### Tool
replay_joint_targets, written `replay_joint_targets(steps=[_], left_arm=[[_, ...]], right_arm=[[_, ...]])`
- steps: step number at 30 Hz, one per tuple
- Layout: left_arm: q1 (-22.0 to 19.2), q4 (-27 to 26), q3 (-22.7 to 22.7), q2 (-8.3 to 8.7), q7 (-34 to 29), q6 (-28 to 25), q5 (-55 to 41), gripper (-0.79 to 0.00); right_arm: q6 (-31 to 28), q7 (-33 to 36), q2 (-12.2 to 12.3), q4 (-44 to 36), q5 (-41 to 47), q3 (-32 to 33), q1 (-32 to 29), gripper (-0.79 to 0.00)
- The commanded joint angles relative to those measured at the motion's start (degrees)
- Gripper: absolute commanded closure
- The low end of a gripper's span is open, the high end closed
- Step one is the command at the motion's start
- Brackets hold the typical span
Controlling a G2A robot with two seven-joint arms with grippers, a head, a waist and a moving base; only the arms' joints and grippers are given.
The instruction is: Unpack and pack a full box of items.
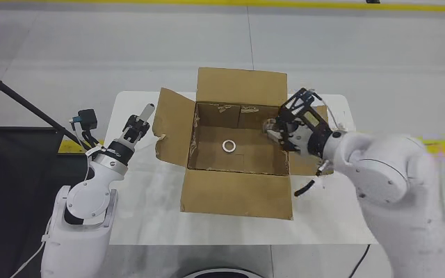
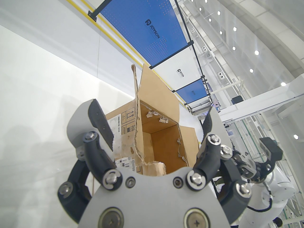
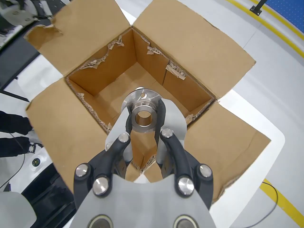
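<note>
Flanged steel hub (image 3: 140, 106) hangs over the open cardboard box (image 3: 187, 86), near its right wall, with its collar clamped between the right gripper's (image 3: 144, 117) fingers; a metal ring (image 1: 229, 145) lies on the box floor. Whether going in or out, I'd keep travel vertical, flange clear of the torn wall edges and the ring. Left gripper (image 2: 152, 106), fingers wide and empty, sits beside the left flap and could steady the box.
</note>
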Motion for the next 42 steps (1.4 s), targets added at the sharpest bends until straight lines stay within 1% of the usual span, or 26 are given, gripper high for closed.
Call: replay_joint_targets(steps=[1,3,7,8,11,16,22,29,34,41,42], left_arm=[[0.00,0.00,0.00,0.00,0.00,0.00,0.00,-0.785],[0.00,0.00,0.00,0.00,0.00,0.00,0.00,-0.785],[0.00,0.00,0.00,0.00,0.00,0.00,0.00,-0.785],[0.00,0.00,0.00,0.00,0.00,0.00,0.00,-0.785],[0.00,0.00,0.00,0.00,0.00,0.00,0.00,-0.785],[0.00,0.00,0.00,0.00,0.00,0.00,0.00,-0.785],[0.00,0.00,0.00,0.00,0.00,0.00,0.00,-0.785],[0.00,0.00,0.00,0.00,0.00,0.00,0.00,-0.785],[0.00,0.00,0.00,0.00,0.00,0.00,0.00,-0.785],[0.00,0.00,0.00,0.00,0.00,0.00,0.00,-0.785],[0.00,0.00,0.00,0.00,0.00,0.00,0.00,-0.785]], right_arm=[[2.32,-0.44,-1.26,6.27,-2.87,-7.55,5.63,0.000],[4.74,-0.79,-2.73,12.65,-5.44,-13.19,10.35,0.000],[7.50,-1.55,-6.22,25.02,-5.57,-22.80,17.85,0.000],[7.47,-1.71,-7.14,27.77,-4.10,-24.69,19.09,0.000],[6.91,-1.82,-9.60,35.43,-1.79,-29.19,22.32,0.000],[6.34,-2.43,-12.79,44.19,-0.38,-34.02,25.17,0.000],[6.67,-4.23,-16.07,52.06,-0.73,-37.96,26.64,0.000],[5.05,-5.58,-19.03,59.31,0.51,-39.67,28.05,0.000],[3.49,-5.26,-20.59,62.77,1.05,-40.24,28.78,-0.160],[2.38,-5.22,-22.09,65.29,0.84,-40.50,29.11,-0.243],[2.22,-4.98,-22.19,65.34,0.73,-40.46,29.11,-0.243]])
